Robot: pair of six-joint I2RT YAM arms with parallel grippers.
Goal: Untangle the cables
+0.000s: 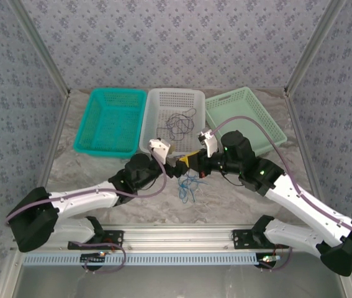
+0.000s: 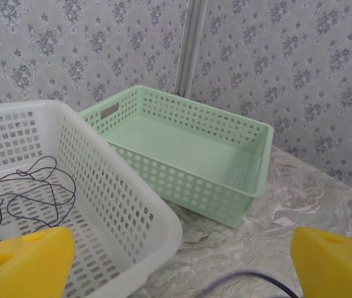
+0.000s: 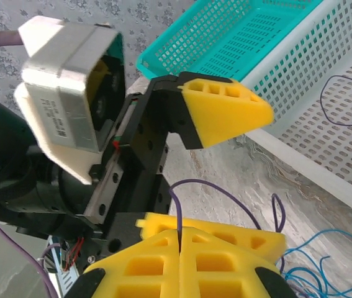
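left jaws: wide apart, gripping nothing. In the left wrist view I see the yellow fingers [image 2: 23, 264] at the two bottom corners with open air between them.
right jaws: pressed together, clamped on the dark purple cable [image 3: 177, 211]. The strand comes up out of the seam between the yellow fingers [image 3: 225, 267].
jaw spacing: the two sets face each other in front of the white basket [image 2: 107, 198]. The right pair sits just beside the left pair's gap, and I can't tell if they touch.
dark purple cable: rises from the right jaws, arcs over and drops toward the tabletop [image 2: 300, 205]. It passes between the left fingers and touches neither, as far as I see.
blue cable [image 1: 188, 185]: loose heap on the tabletop just below both jaws, near side. Nothing grips it.
second dark cable [image 2: 33, 186]: looped on the white basket's floor. I can't tell if it joins the held strand.
edges: the white basket's near rim is just behind the jaws. The teal basket [image 3: 225, 37] is on its left and the green basket [image 2: 182, 183] on its right, the three side by side along the back.
open room: bare tabletop in front of the teal basket, and more in front of the green basket.
near limit: the metal rail [image 1: 176, 234] runs across the tabletop's front edge by the arm bases.
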